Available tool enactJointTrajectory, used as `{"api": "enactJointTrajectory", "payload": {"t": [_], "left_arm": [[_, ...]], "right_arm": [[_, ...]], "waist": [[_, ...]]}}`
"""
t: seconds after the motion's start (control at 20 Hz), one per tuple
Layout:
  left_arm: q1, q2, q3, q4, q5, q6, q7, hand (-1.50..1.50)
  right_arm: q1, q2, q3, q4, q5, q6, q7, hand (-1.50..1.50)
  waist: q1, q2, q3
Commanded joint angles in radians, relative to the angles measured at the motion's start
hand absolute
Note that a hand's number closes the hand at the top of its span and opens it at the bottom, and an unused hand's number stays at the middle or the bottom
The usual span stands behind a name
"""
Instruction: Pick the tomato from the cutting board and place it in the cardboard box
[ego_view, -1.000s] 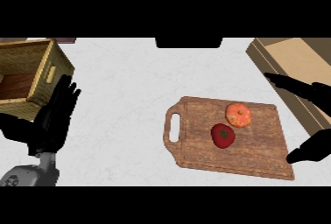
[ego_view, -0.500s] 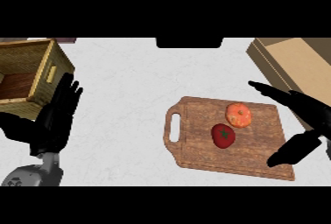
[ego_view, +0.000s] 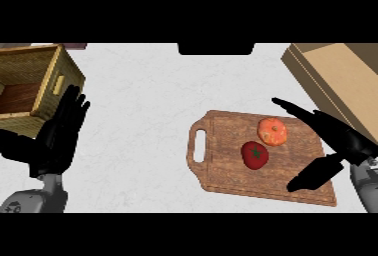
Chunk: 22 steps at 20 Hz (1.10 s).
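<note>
Now right hand (ego_view: 336, 145) is open, fingers and thumb spread, over the right edge of the cutting board (ego_view: 221, 175), holding nothing. Red tomato (ego_view: 255, 154) lies mid-board, just left of the hand; an orange fruit (ego_view: 272, 131) touches it above. Cardboard box (ego_view: 339, 75) stands beyond the hand. Left hand (ego_view: 55, 137) rests open beside a wicker basket (ego_view: 55, 75).
</note>
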Motion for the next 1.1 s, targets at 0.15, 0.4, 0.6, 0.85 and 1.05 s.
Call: {"api": "enactJointTrajectory", "payload": {"t": [0.15, 0.4, 0.6, 0.85, 1.05], "left_arm": [[0.039, -0.01, 0.029, -0.114, -0.018, -0.011, 0.064, 0.0], [-0.007, -0.006, 0.083, -0.015, -0.01, -0.084, 0.039, 0.0], [0.012, -0.078, 0.032, -0.033, -0.078, -0.028, 0.032, 0.0], [-0.014, -0.078, 0.039, -0.076, -0.08, -0.041, 0.092, 0.0], [-0.061, -0.066, 0.098, -0.001, -0.072, -0.065, 0.09, 0.0]], "right_arm": [[-0.059, 0.095, -0.01, 0.086, 0.086, 0.02, -0.003, -1.5], [0.047, 0.141, 0.009, 0.047, 0.176, 0.014, -0.07, -1.5], [0.036, 0.157, 0.004, 0.092, 0.262, -0.005, -0.1, -1.5], [-0.011, 0.218, 0.016, 0.105, 0.283, 0.022, -0.03, -1.5], [0.001, 0.185, -0.026, 0.184, 0.327, 0.038, -0.172, -1.5]], "waist": [[0.005, 0.0, 0.0], [-0.001, 0.0, 0.0], [0.0, 0.0, 0.0], [0.001, 0.0, 0.0], [0.0, 0.001, 0.0]]}}
